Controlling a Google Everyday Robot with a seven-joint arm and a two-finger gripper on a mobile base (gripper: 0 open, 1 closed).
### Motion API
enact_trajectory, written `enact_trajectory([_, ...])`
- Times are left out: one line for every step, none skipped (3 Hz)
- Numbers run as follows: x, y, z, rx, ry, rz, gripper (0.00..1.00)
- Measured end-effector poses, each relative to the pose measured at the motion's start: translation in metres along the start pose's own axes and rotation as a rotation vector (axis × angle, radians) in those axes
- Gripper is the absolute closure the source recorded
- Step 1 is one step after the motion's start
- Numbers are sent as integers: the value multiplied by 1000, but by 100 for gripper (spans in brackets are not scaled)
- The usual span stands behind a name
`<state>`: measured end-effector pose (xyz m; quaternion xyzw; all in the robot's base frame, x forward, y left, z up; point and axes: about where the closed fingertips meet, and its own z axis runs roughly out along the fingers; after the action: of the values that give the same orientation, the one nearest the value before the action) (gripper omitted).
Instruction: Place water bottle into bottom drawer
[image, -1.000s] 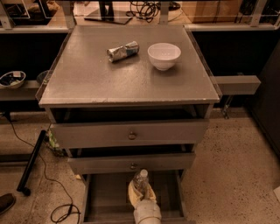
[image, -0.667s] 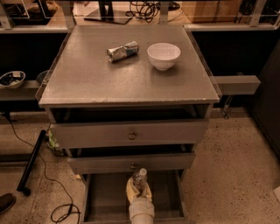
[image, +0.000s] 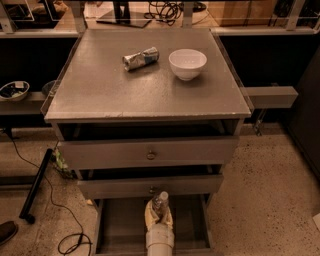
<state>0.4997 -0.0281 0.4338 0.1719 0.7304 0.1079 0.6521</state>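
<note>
Claw (image: 159, 216) at near centre, over open bottom drawer (image: 120, 225), closed round lower body of water bottle (image: 161, 200). Bottle upright, cap up, just in front of middle drawer (image: 115, 187). Assessed: light, thin plastic, prob. dents if squeezed; smooth, could slip. Best hold approx. mid-body on ribs, moderate pressure. Can (image: 140, 58) and bowl (image: 187, 63) on worktop (image: 110, 95), not involved.
</note>
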Motion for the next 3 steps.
enact_trajectory([8,2,-4,-8,1,-21,100])
enact_trajectory([27,-10,-6,12,-3,-80,100])
enact_trajectory([46,-27,-3,52,-23,-143,100])
